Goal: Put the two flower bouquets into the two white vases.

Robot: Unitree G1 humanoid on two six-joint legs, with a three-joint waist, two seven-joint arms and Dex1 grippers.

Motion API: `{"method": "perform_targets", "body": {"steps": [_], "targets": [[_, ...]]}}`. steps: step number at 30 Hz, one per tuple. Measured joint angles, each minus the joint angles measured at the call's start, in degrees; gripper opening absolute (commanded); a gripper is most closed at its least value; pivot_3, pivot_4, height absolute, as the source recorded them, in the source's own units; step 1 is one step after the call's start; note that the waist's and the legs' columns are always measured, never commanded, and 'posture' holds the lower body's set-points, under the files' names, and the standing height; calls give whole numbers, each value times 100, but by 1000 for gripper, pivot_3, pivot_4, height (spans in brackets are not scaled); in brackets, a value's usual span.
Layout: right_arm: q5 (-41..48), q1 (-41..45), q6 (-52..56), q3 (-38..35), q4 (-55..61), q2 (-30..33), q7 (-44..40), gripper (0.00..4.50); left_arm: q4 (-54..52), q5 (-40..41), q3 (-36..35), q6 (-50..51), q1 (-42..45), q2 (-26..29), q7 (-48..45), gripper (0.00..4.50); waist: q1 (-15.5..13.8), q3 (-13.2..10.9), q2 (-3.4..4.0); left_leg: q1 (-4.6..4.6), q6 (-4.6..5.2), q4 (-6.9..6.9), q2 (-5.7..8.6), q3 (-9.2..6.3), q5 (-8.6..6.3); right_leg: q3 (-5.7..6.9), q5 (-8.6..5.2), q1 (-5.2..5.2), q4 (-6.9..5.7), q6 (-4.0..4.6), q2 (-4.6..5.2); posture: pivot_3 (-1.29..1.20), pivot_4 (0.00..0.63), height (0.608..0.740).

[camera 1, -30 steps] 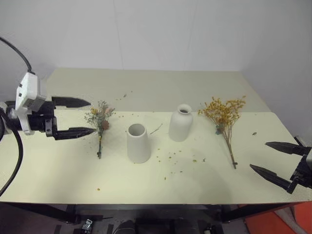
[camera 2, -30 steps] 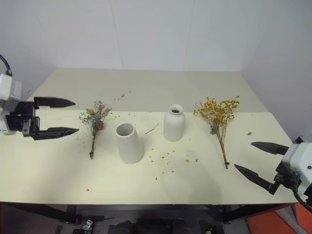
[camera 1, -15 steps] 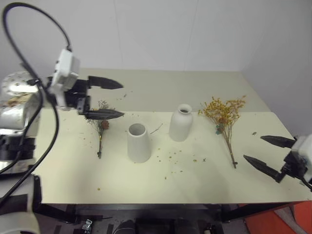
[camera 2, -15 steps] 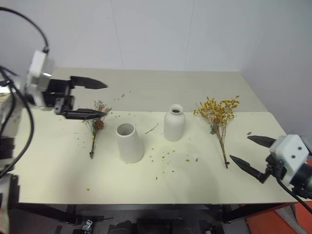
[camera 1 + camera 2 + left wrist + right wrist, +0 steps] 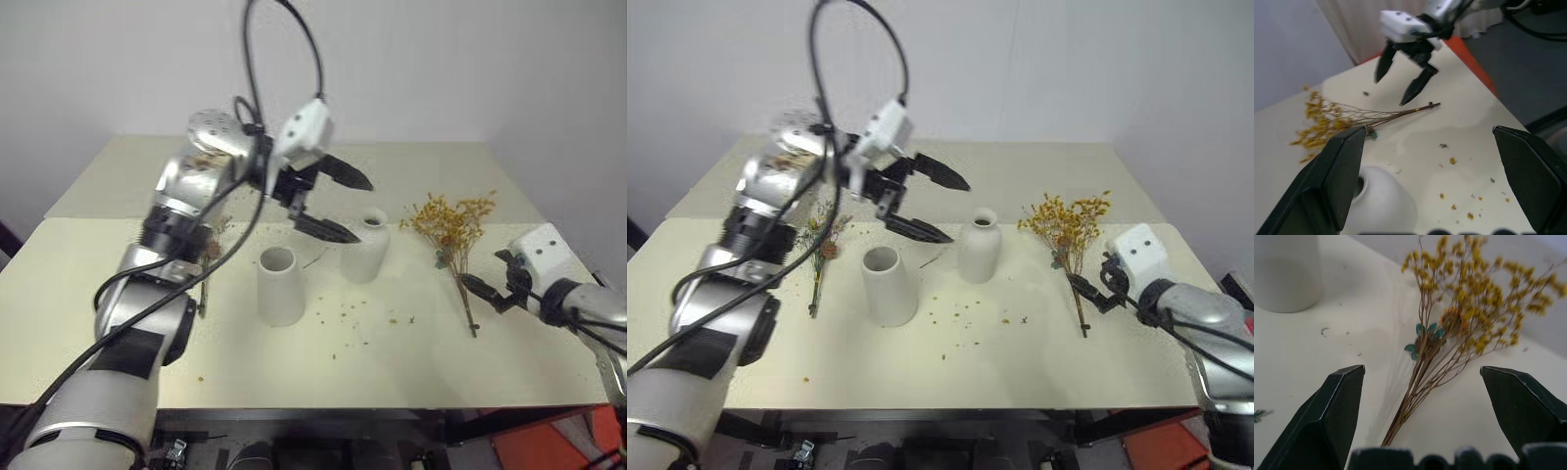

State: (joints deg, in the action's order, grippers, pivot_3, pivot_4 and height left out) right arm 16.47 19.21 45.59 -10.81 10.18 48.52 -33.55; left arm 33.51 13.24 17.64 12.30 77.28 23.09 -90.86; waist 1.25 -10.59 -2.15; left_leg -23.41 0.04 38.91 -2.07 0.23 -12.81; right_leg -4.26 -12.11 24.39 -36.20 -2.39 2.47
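The yellow-orange bouquet [image 5: 451, 230] lies flat on the table's right side, stems toward me. My right gripper [image 5: 482, 274] is open just right of the stems' lower end, its fingers reaching toward them; the stems [image 5: 1415, 382] run between its fingers in the right wrist view. The grey-green bunch [image 5: 823, 245] lies at the left, partly behind my left arm. The cone vase [image 5: 278, 286] and the bottle vase [image 5: 365, 247] stand upright mid-table. My left gripper [image 5: 362, 211] hangs open and empty in the air beside the bottle vase's neck, pointing right.
Petal crumbs [image 5: 348, 318] are scattered in front of the vases, and a short twig [image 5: 313, 259] lies between them. The table's right edge [image 5: 578, 294] is close behind my right gripper. An orange-red object [image 5: 1469, 49] sits beyond that edge.
My left arm has swung from the table's left side up and rightward to above the vases. My right gripper has moved forward to the yellow bouquet's stems. Both stayed open.
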Motion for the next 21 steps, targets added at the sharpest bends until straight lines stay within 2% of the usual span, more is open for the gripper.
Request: {"method": "perform_targets", "body": {"steps": [4, 6, 13, 21], "targets": [[-21, 1102, 908, 282, -896, -127, 215, 4457, 404, -393, 306, -53, 167, -504, -54, 4500, -1, -2, 3, -9, 0, -1, 1, -4, 0, 2, 10, 7, 2, 16, 0, 0, 150, 740], [-46, 1339, 1075, 357, -1203, -194, 250, 4457, 504, -464, 356, -67, 223, -644, -64, 4500, -5, -2, 3, -12, 2, -4, 1, -5, -1, 3, 10, 9, 3, 16, 0, 0, 150, 740], [-104, 1584, 1206, 712, -1862, -340, 188, 4457, 717, -772, 405, -115, 280, -1012, 6, 4500, 0, -4, 7, -34, 10, -1, 6, -5, -6, 2, 11, 21, 9, 14, 5, 0, 150, 740], [-273, 1811, 1062, 887, -2584, -541, 137, 4457, 876, -951, 404, -207, 278, -1164, 132, 4500, 14, -4, 8, -33, 10, 0, 7, -7, -6, 1, 12, 23, 5, 13, 5, 0, 150, 740]]}}
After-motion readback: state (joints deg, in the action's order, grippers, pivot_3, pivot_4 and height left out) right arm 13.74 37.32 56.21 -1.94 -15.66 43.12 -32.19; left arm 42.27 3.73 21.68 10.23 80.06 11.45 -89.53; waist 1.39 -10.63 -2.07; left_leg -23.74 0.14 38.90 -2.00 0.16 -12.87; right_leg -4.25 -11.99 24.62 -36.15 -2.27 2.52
